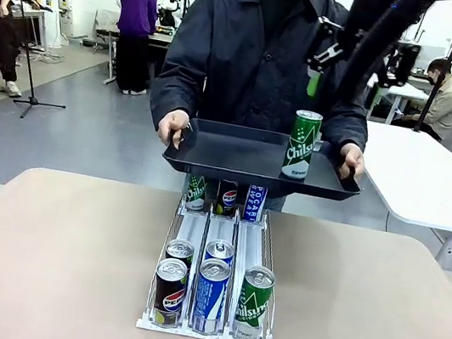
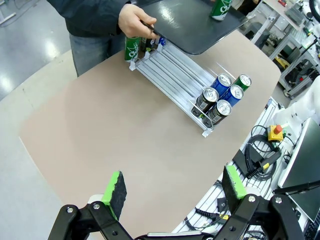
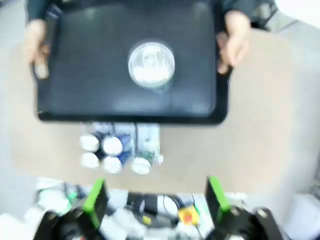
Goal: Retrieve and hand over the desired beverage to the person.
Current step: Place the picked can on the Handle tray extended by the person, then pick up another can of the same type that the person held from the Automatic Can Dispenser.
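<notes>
My right tool (image 3: 155,200) hangs released and empty above the tray (image 1: 209,165). My left tool (image 2: 175,185), also released, hovers over the counter (image 2: 125,130), well apart from the tray. The green can (image 1: 302,145) stands upright on the tray's right side. The person (image 1: 261,55) holds the tray at both ends.
</notes>
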Tool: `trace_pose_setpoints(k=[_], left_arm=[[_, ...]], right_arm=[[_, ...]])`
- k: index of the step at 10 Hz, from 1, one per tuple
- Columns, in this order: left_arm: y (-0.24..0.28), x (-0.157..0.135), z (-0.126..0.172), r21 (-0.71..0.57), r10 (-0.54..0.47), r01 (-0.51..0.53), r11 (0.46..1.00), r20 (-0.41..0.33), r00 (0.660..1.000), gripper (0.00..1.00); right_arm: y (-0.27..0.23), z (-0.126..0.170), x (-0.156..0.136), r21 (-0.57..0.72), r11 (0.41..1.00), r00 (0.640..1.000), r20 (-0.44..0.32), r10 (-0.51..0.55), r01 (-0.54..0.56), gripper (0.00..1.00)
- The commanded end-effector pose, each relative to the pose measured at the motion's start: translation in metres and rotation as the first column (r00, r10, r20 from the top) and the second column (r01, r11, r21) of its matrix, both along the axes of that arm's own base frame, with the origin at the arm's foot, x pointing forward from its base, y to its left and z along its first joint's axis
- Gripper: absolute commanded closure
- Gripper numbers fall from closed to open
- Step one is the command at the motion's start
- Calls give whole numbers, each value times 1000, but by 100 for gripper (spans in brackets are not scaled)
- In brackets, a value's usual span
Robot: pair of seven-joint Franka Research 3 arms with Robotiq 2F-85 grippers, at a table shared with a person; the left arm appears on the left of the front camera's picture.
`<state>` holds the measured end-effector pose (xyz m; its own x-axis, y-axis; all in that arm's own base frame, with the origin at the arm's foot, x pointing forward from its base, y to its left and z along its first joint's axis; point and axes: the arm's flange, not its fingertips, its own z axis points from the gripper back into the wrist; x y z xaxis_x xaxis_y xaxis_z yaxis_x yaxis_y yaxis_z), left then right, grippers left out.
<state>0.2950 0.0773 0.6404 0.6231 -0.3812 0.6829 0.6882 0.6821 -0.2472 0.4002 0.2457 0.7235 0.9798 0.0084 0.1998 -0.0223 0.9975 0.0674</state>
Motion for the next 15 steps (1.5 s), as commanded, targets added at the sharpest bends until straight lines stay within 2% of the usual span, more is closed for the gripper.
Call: trace_pose_setpoints(k=[1,2,4,6,7,8,15], left_arm=[[2,0,0,-9,-23,23,1000,15,1000,0],[2,0,0,-9,-23,23,1000,15,1000,0],[2,0,0,-9,-23,23,1000,15,1000,0],[2,0,0,-9,-23,23,1000,15,1000,0],[2,0,0,-9,-23,23,1000,15,1000,0],[2,0,0,-9,-23,23,1000,15,1000,0],[2,0,0,-9,-23,23,1000,15,1000,0]], right_arm=[[-34,-47,-53,17,998,998,18,58,-59,0],[-45,-59,-72,27,996,996,30,84,-84,0],[-74,-84,-92,53,994,995,33,98,-99,0],[-82,-94,-88,73,993,995,14,94,-95,0],[-81,-91,-80,88,987,991,3,134,-134,0],[-82,-90,-91,27,997,997,11,72,-72,0],[-82,-90,-91,27,997,997,11,72,-72,0]])
